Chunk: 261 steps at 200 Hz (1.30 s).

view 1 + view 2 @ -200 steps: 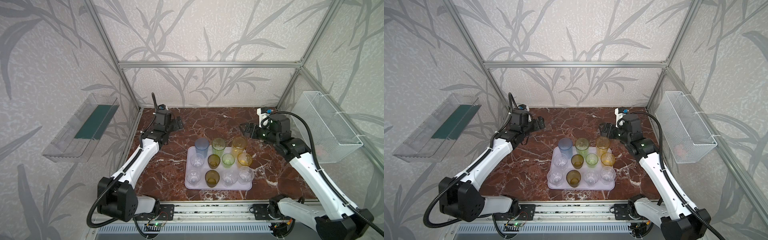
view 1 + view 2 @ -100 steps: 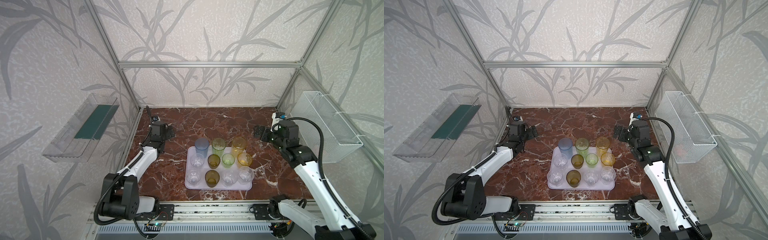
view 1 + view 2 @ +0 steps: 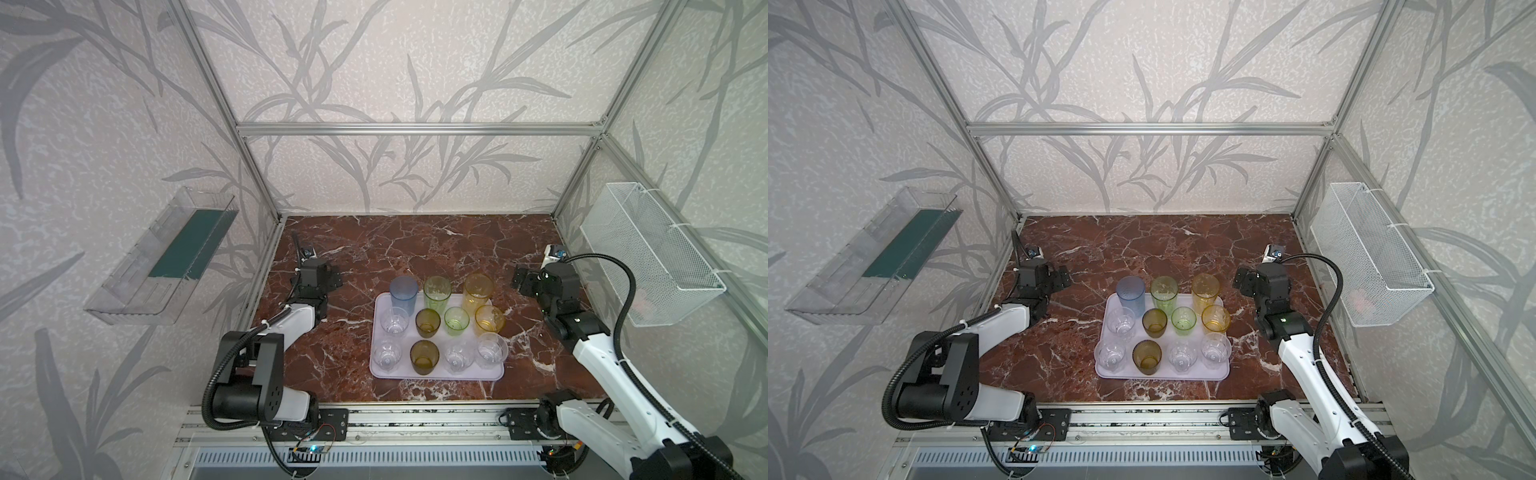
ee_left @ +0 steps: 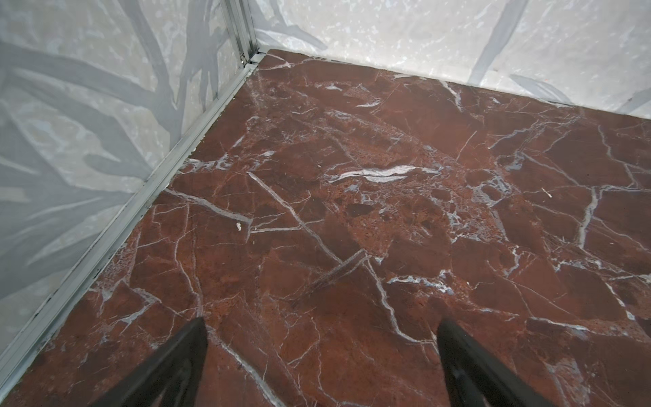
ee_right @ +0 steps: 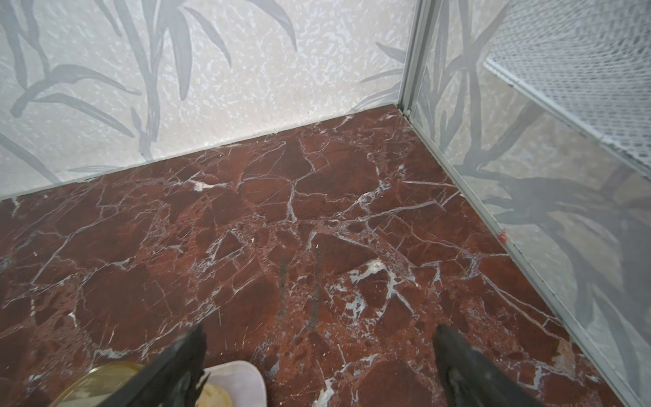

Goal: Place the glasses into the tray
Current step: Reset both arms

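Note:
The pale lilac tray lies on the red marble table in both top views. Several glasses stand upright in it in three rows. At the back are a tall blue-grey glass, a tall green glass and a tall yellow glass. Short amber, green, yellow and clear ones fill the rest. My left gripper hangs open and empty over bare marble, left of the tray. My right gripper is open and empty to the right. Its wrist view shows a tray corner and the tall yellow glass.
A clear plastic bin hangs on the left wall and a white wire basket on the right wall. Aluminium frame rails edge the table close beside both grippers. Bare marble lies behind the tray.
Both arms have drawn back from the tray toward the side walls. The left arm has folded low toward its base. The right gripper has swung right and opened a little wider.

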Tool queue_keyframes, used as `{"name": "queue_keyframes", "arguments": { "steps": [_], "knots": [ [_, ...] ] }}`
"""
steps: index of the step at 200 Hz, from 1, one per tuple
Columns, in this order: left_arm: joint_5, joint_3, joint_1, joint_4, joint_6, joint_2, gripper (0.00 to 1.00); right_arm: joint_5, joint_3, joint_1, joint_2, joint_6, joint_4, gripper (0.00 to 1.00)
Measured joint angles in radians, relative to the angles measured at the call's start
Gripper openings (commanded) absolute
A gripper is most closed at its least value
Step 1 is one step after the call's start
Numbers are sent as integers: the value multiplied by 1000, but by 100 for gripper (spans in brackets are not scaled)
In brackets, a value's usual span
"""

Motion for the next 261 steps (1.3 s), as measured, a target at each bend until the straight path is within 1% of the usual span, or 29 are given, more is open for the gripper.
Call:
{"name": "queue_keyframes", "arguments": {
  "steps": [29, 41, 64, 82, 110, 136, 184, 227, 261],
  "knots": [
    [43, -90, 6, 101, 19, -74, 99, 38, -41, -11, 2, -36, 101, 99],
    [64, -127, 10, 139, 52, -106, 99, 47, -55, -11, 8, -47, 137, 99],
    [57, -180, 24, 220, 97, -126, 99, 51, -78, -11, 21, -61, 166, 99],
    [66, -202, 51, 271, 105, -96, 99, 52, -94, -11, 21, -77, 179, 99],
    [53, -199, 64, 343, 113, 7, 99, 56, -138, -11, 5, -99, 233, 99],
    [32, -225, 64, 447, 114, 66, 99, 65, -197, -13, 12, -126, 332, 99],
    [18, -258, 64, 589, 116, 140, 99, 111, -273, -15, 82, -192, 509, 99],
    [6, -267, 64, 637, 116, 152, 99, 149, -318, -24, 150, -211, 624, 99],
    [2, -267, 64, 639, 116, 152, 99, 149, -333, -30, 258, -210, 710, 99]
  ]
}}
